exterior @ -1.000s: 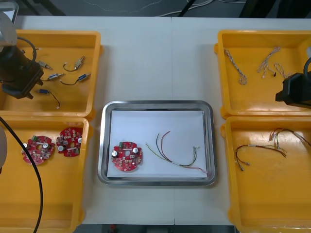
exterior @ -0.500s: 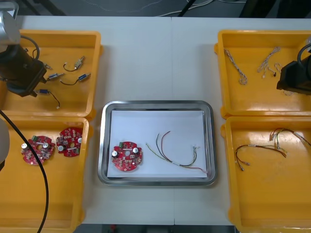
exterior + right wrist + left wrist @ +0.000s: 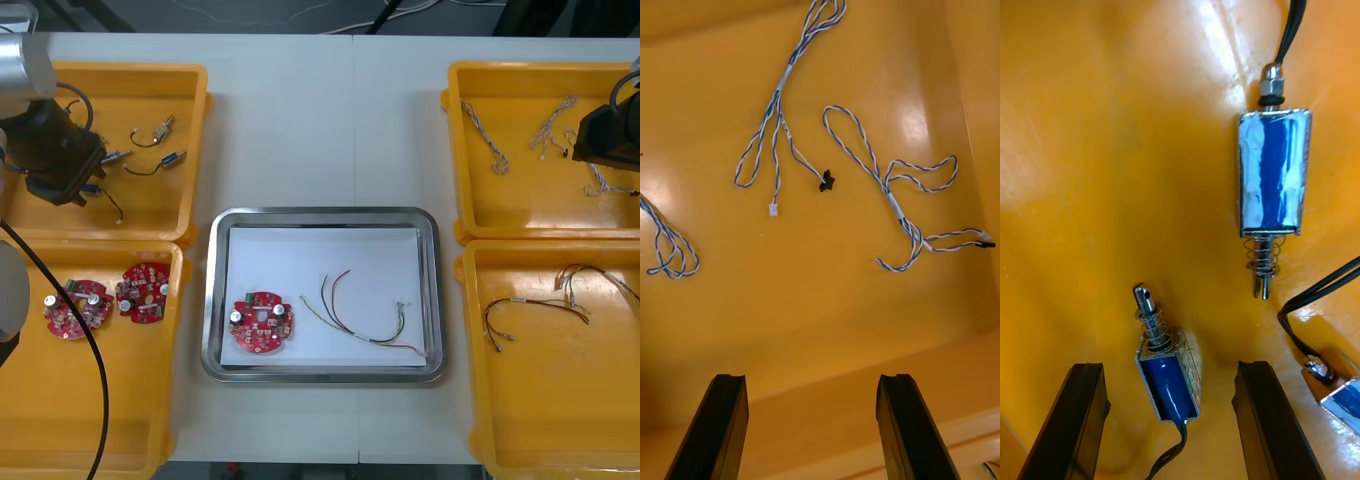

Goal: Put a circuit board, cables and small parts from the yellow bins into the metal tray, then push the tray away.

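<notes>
Fingers (image 3: 1084, 420) of the left gripper (image 3: 1169, 367) stood wide astride a small metal part (image 3: 1168, 379) in the yellow bin (image 3: 198, 140) (circuit board (image 3: 262, 322) and cable (image 3: 350, 318) lay in the metal tray (image 3: 325, 215)); lowering and closing seemed next. Right gripper (image 3: 811, 379) hovered wide over twisted cables (image 3: 895, 202).

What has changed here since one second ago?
The left tool slid right, over the small metal parts. The right tool moved farther away, over the blue and white cables. Both are open, holding nothing. The metal tray, its circuit board and cable stayed put.
</notes>
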